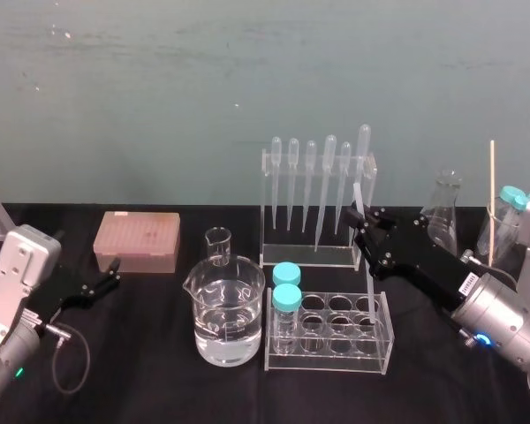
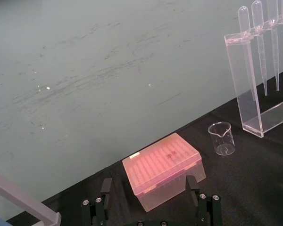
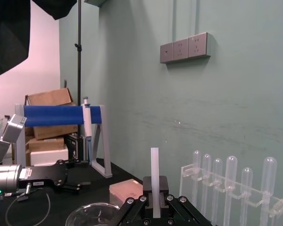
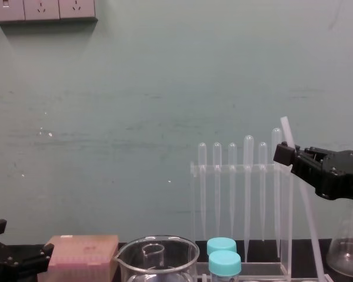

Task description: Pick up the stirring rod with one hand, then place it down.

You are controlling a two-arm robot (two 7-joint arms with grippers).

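Note:
My right gripper (image 1: 364, 225) is shut on the stirring rod (image 1: 369, 287), a thin translucent-white stick held nearly upright with a slight tilt. Its top end rises above the fingers and its lower end reaches down at the right back corner of the clear tube rack (image 1: 331, 340). In the chest view the stirring rod (image 4: 307, 223) slants down from the right gripper (image 4: 282, 154), in front of the pipette stand. The right wrist view has the stirring rod (image 3: 154, 169) standing straight up between the black fingers (image 3: 132, 207). My left gripper (image 1: 106, 281) rests open at the table's left, near the pink box.
A large beaker of water (image 1: 228, 314) and a small beaker (image 1: 218, 245) stand mid-table. Behind the tube rack with two teal-capped tubes (image 1: 287, 300) stands the pipette stand (image 1: 318, 190). A pink tip box (image 1: 137, 240) lies left, and a flask (image 1: 443, 212) stands right.

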